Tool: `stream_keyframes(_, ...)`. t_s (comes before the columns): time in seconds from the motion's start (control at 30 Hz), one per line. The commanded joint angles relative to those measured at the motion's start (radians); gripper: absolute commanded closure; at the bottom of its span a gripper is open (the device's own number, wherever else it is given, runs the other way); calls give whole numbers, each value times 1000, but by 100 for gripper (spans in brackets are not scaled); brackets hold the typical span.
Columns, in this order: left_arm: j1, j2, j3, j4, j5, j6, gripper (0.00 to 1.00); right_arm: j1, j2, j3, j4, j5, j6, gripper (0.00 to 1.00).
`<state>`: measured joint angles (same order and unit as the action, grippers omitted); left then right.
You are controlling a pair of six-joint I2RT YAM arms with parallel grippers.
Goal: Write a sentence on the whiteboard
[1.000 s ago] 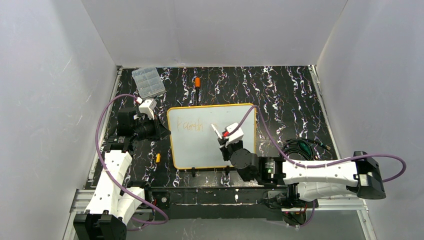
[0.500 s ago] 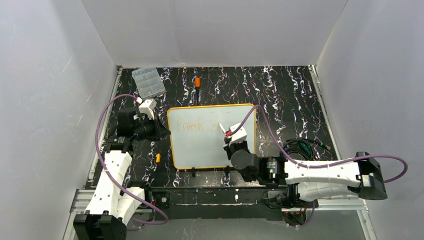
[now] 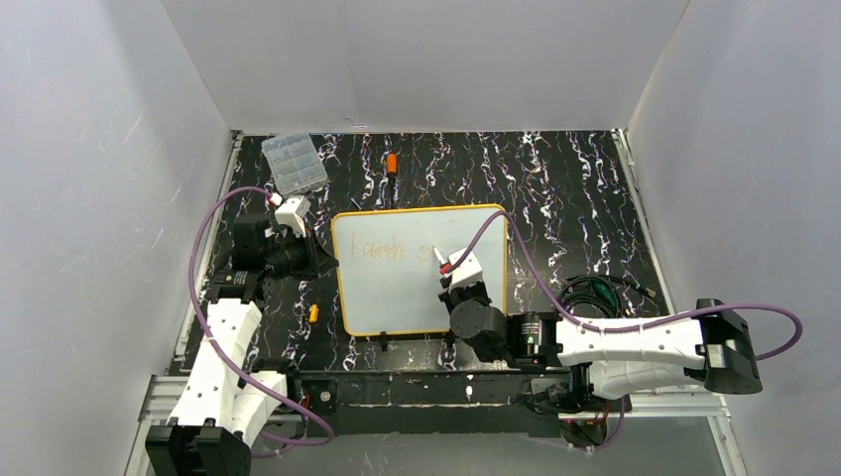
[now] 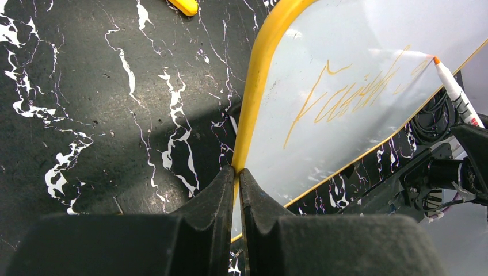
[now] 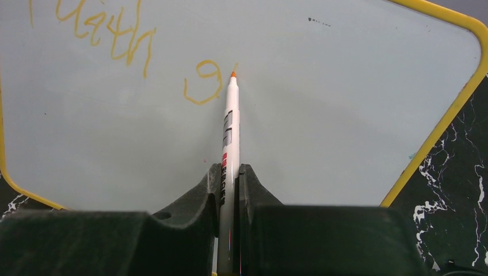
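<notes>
The whiteboard stands at a slant mid-table, white with a yellow rim. The sentence is one faint orange word near the top left, also in the left wrist view, with a loop letter beside it. My right gripper is shut on a white marker, its orange tip at the board just right of the loop. My left gripper is shut on the board's left rim.
A clear compartment box sits at the back left. An orange-handled screwdriver lies behind the board. A small yellow piece lies left of the board. Cables coil at its right.
The right gripper has moved the marker rightward from the first word and drawn a new loop letter; it now marks a short stroke beside it. The left gripper has not moved.
</notes>
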<state>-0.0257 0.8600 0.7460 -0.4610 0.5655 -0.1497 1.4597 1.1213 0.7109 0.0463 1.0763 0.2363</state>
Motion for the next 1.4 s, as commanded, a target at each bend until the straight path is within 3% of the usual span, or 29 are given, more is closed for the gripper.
stream_keyframes(0.0,-2,-18,16,-19,9,2,93,-2,-2,27,-44,19,47,99)
stream_keyframes(0.4,-2,-19,16,-19,6,2,93,13,-42,0,-174,16,167,99)
stream_keyframes(0.9,-1,-20,15,-21,9,1,93,11,-14,34,-56,101,30,99)
stream_keyframes(1.37,-2,-21,15,-18,10,0,93,-20,5,46,-11,84,2,99)
